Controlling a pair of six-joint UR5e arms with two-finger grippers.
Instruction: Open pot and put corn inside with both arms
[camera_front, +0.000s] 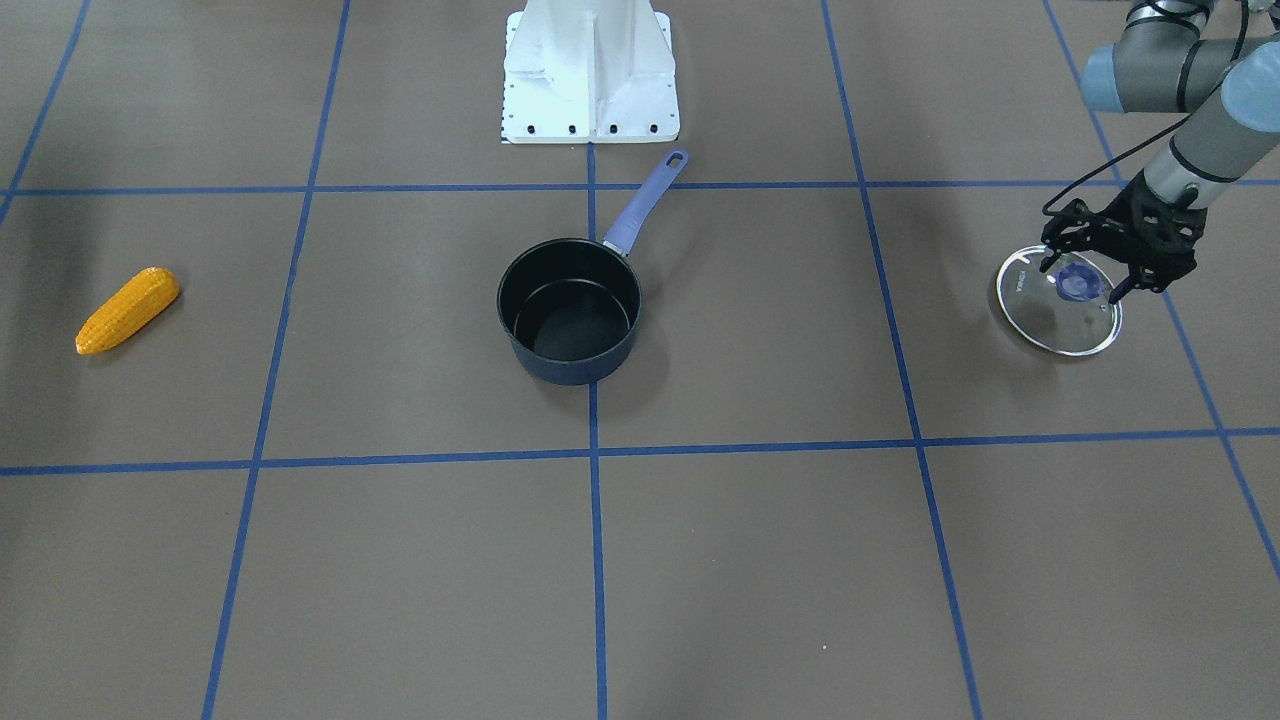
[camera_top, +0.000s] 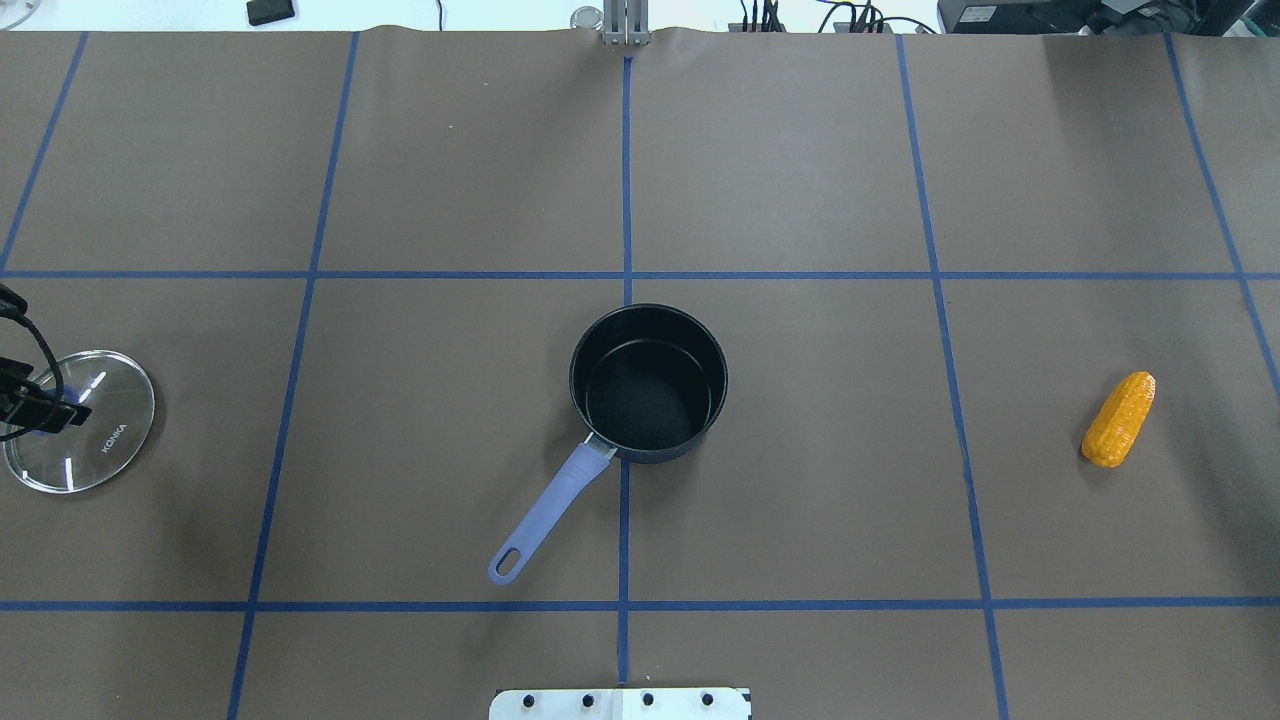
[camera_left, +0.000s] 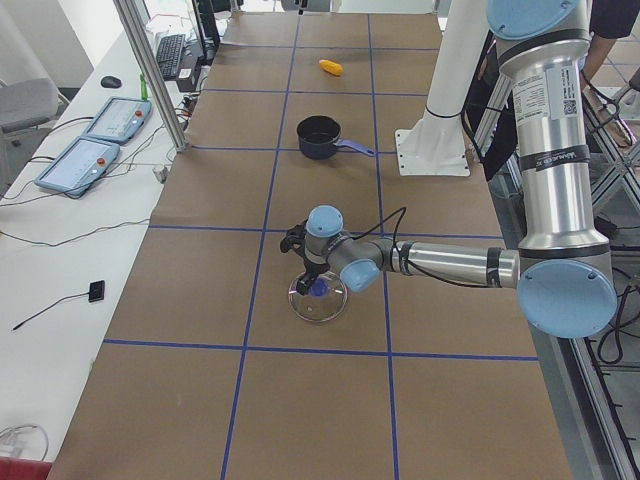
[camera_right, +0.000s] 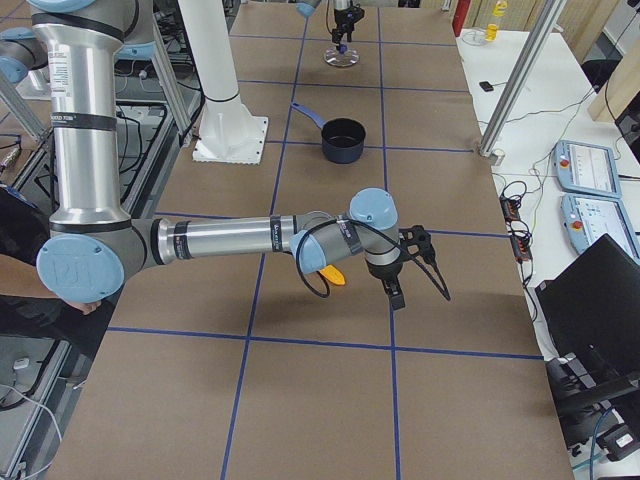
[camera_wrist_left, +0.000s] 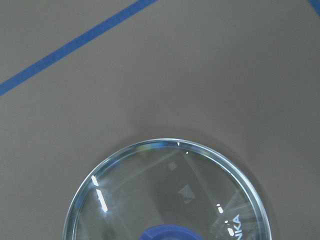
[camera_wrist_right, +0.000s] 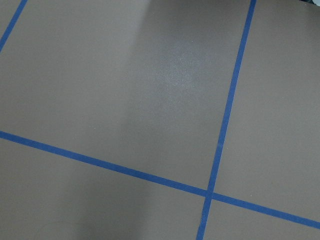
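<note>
One pot (camera_front: 570, 312) sits lidless in the middle. Your left gripper (camera_front: 1082, 283) is spread wide around the knob (camera_front: 1078, 284) of the glass lid (camera_front: 1050, 325). The corn (camera_front: 128, 310) lies well apart at the other end, right gripper (camera_right: 393, 288) near it, also spread wide.

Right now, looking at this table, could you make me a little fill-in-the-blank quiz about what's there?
The dark saucepan with the lilac handle is ___ inside.
The left gripper hangs over the round clear glass lid, whose knob is ___.
The orange-yellow toy corn cob lies on the brown ___, outside the saucepan.
Missing words: empty; blue; table.
</note>
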